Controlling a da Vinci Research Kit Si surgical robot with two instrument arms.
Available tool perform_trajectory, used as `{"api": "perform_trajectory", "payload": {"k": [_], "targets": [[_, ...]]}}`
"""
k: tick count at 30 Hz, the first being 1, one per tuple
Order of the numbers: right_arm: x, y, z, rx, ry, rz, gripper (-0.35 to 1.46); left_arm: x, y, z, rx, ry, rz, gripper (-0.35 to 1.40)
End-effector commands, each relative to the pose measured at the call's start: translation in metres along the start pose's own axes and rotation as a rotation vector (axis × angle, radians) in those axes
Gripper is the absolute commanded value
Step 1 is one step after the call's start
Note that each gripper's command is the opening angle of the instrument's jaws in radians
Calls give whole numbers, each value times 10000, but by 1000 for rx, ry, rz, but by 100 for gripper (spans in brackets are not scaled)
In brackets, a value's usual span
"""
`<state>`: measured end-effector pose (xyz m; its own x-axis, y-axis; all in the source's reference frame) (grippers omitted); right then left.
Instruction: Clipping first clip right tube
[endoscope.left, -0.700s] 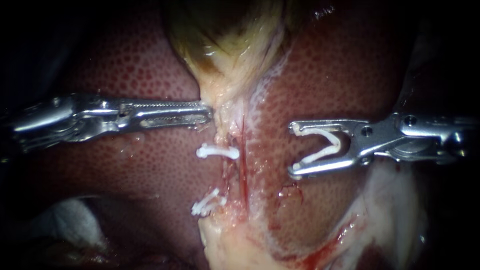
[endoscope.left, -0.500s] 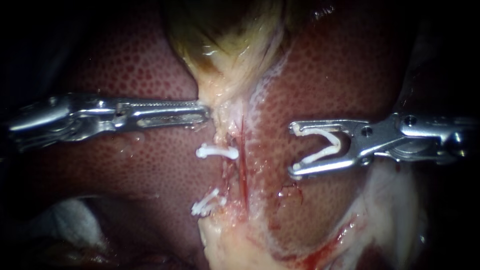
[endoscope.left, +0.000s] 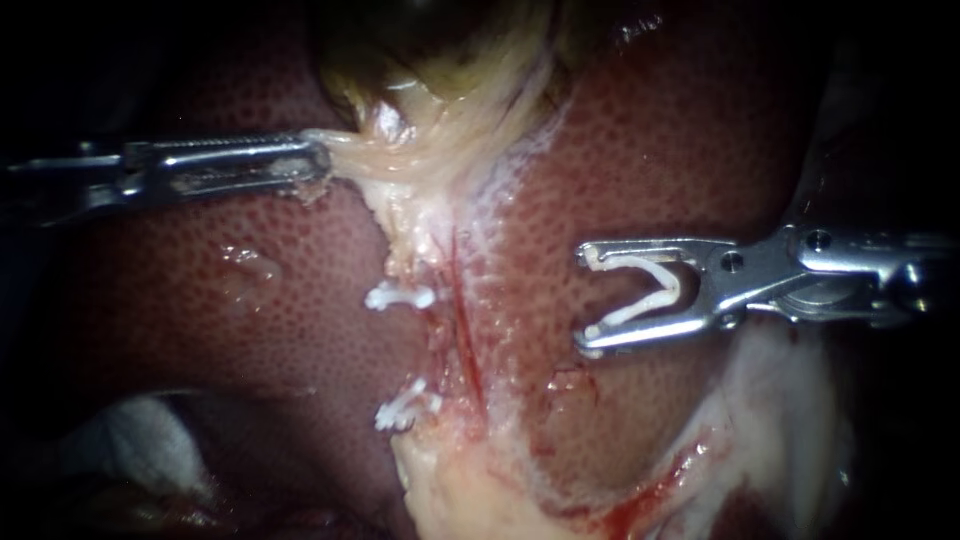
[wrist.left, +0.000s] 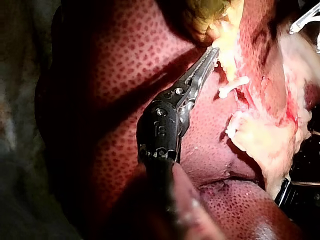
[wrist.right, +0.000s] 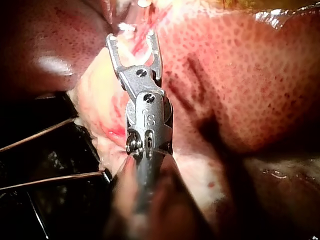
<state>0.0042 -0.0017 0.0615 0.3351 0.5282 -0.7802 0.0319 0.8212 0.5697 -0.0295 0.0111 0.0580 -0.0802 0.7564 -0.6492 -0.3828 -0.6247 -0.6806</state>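
My right instrument (endoscope.left: 590, 300) holds a white clip (endoscope.left: 678, 288) spread wide between its jaws, its mouth facing the right tube (endoscope.left: 462, 320), a thin red strand ahead and apart. The tube looks soft, slick and easily torn, so straddle its bare stretch, clear of the set clips (endoscope.left: 400, 296). Beyond, my left instrument (endoscope.left: 315, 162) grips pale tissue (endoscope.left: 370, 165).

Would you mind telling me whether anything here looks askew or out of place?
Only the lower clip sits tilted, while the upper clip lies level. Some blood smears the pale tissue near the view's lower edge. The right instrument holds a loaded clip in its jaws, well short of the red tube.
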Motion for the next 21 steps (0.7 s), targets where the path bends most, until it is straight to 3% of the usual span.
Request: {"api": "perform_trajectory", "payload": {"k": [1, 6, 12, 21], "targets": [[0, 0, 1, 0, 0, 0, 50, 3, 4, -2, -2, 11, 5, -35], [0, 0, 3, -1, 0, 0, 50, 8, 16, -5, 1, 24, 14, -35], [-11, -2, 19, 8, -6, -15, 49, 5, 15, -4, 5, 25, 15, -35], [-74, 3, 98, 43, -66, 35, 49, 4, 16, -4, 6, 25, 16, -35]]}}
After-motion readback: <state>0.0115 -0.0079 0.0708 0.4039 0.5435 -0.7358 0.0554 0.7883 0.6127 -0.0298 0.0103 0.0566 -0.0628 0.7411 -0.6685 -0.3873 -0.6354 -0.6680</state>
